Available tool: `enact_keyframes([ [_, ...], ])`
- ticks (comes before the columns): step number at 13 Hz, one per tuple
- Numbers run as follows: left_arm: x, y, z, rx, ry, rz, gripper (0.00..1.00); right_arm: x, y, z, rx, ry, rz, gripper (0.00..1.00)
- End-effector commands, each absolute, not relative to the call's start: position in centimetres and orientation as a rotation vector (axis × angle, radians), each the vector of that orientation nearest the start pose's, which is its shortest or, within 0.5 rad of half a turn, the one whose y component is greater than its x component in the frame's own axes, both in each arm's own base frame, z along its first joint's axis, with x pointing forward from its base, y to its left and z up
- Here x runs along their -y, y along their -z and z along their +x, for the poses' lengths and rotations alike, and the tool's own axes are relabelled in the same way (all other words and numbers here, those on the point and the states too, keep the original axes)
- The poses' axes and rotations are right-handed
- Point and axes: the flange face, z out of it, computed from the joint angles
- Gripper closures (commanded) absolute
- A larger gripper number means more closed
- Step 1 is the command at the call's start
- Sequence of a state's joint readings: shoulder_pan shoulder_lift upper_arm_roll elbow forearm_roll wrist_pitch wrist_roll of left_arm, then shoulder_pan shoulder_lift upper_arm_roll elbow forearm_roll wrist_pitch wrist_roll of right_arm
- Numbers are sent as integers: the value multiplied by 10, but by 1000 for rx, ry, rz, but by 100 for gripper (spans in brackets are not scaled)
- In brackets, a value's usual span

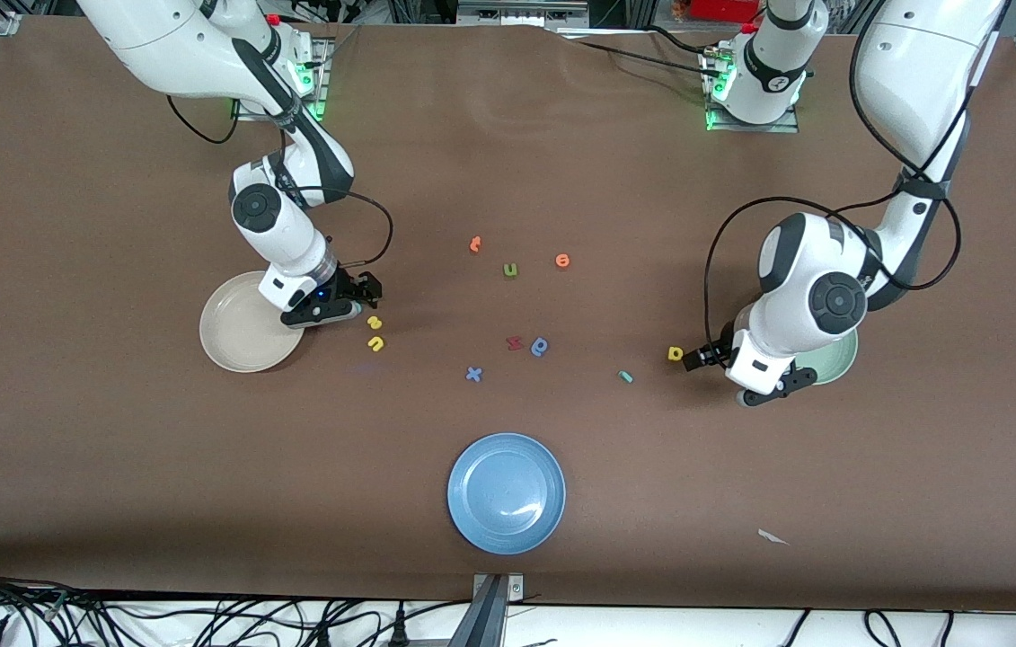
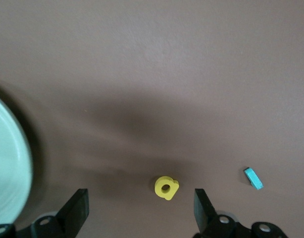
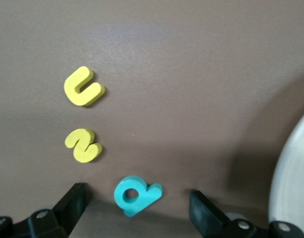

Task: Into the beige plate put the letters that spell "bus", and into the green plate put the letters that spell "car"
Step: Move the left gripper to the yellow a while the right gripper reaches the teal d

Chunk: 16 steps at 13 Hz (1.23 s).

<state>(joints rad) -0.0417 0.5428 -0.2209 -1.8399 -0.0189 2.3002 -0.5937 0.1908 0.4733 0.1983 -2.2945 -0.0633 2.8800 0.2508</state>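
Observation:
My right gripper (image 1: 353, 301) (image 3: 137, 194) hangs open beside the beige plate (image 1: 242, 337) (image 3: 295, 183), its fingers either side of the teal b (image 3: 133, 193), apart from it. The yellow s (image 1: 374, 322) (image 3: 82, 145) and yellow u (image 1: 375, 343) (image 3: 82, 88) lie close by, nearer the front camera. My left gripper (image 1: 696, 358) (image 2: 140, 201) is open over the yellow a (image 1: 675, 353) (image 2: 166, 188), which lies nearer one finger, untouched. A small teal letter (image 1: 625, 376) (image 2: 253, 178) lies close to the a. The left arm partly hides the green plate (image 1: 840, 359) (image 2: 8, 168).
At mid-table lie an orange letter (image 1: 475, 243), an olive u (image 1: 509, 270), an orange o (image 1: 562, 261), a red letter (image 1: 514, 342), a blue a-like letter (image 1: 541, 346) and a blue x (image 1: 472, 374). A blue plate (image 1: 506, 492) sits near the front edge, a white scrap (image 1: 773, 536) beside it.

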Motion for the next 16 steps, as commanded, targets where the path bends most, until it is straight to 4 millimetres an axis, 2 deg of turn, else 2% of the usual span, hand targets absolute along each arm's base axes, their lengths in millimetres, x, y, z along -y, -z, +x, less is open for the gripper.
enact_keyframes([
  [1,173,-224,616,618,-189,-3167,6,-225,-161,486,323,169,-3019,5],
  [3,173,-218,617,621,-176,-3172,7,-228,-161,485,337,169,-3018,6],
  [4,175,-214,617,620,-164,-3177,9,-227,-161,485,342,169,-3018,11],
  [5,176,-208,617,619,-159,-3179,11,-227,-161,486,345,172,-3017,12],
  [8,181,-196,614,606,-182,-3174,11,-224,-161,487,337,170,-3022,19],
  [10,182,-193,610,597,-193,-3172,11,-224,-160,486,337,168,-3022,28],
  [13,182,-190,606,578,-216,-3163,10,-223,-160,487,337,169,-3023,53],
  [16,189,-188,603,566,-205,-3146,10,-221,-158,487,332,163,-3027,64],
])
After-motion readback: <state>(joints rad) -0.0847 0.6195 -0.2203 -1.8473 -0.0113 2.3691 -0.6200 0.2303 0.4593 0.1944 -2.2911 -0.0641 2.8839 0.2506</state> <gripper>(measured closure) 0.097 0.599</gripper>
